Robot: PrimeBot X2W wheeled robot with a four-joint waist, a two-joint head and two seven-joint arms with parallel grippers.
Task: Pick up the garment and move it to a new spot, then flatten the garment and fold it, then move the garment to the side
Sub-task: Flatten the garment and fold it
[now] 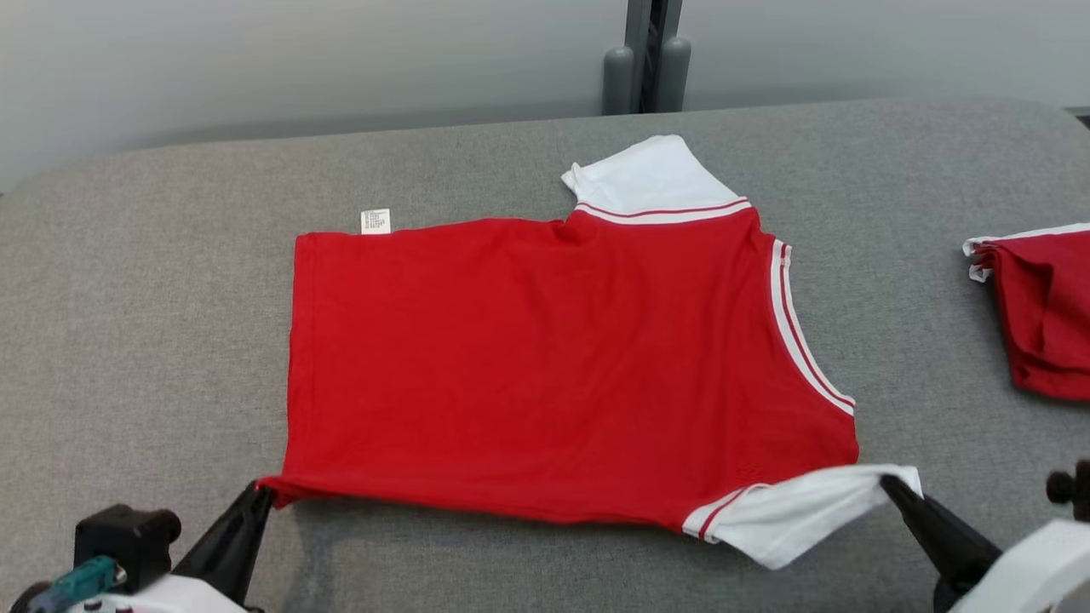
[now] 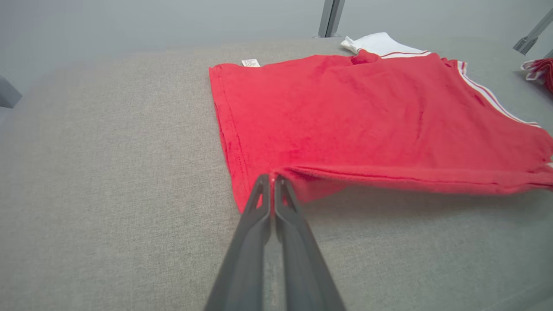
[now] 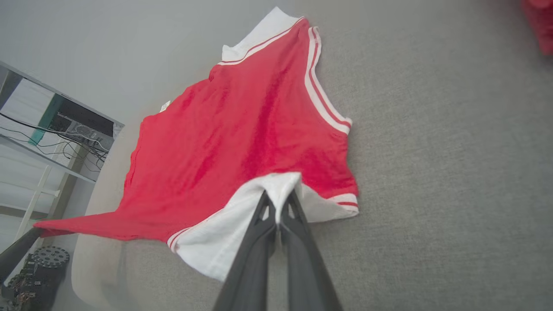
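Note:
The garment [image 1: 545,366] is a red shirt with white sleeves and striped trim, spread across the grey table [image 1: 153,340], its near edge lifted off the cloth. My left gripper [image 1: 262,492] is shut on the garment's near hem corner, seen close up with the garment [image 2: 345,116] beyond the left gripper [image 2: 273,178]. My right gripper [image 1: 887,484] is shut on the near white sleeve [image 1: 800,511]; in the right wrist view the right gripper [image 3: 280,196] pinches that sleeve of the garment [image 3: 242,142]. The far sleeve [image 1: 651,174] lies flat.
A second red garment [image 1: 1043,311] lies bunched at the table's right edge. A small white label [image 1: 375,220] sticks out at the far hem. A grey post [image 1: 647,60] stands behind the table. Shelves with cables [image 3: 56,125] show beyond the table's end.

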